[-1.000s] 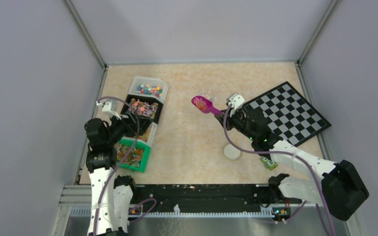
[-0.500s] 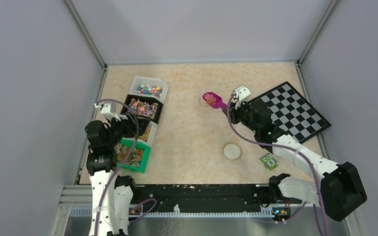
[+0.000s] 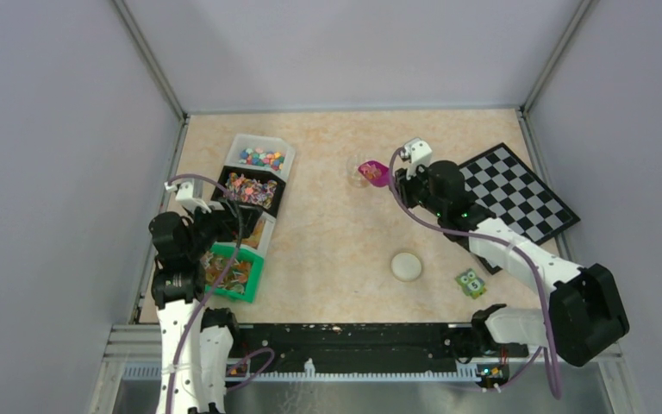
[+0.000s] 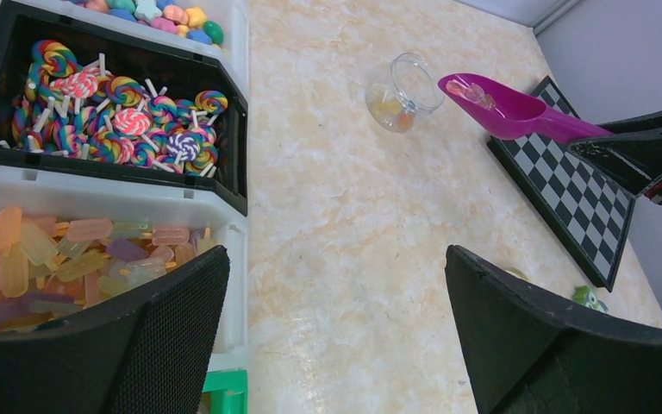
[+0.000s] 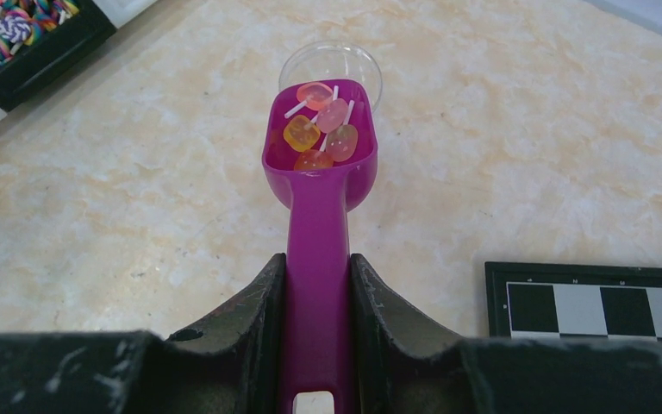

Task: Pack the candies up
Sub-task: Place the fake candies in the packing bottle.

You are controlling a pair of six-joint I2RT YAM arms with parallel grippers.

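Scoop of candies poised at the jar.
The right gripper is clamped on the magenta handle. The bowl's tip sits at the clear jar's rim and carries about five lollipop pieces (a few more lie inside the jar). The left gripper hangs with its fingers spread above the bins of sweets, well apart from the jar.

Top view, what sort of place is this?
Probably a robot lab test cell: plain grey walls box in the table, a left arm and right arm are mounted at its near edge, and a checkerboard lies on it.
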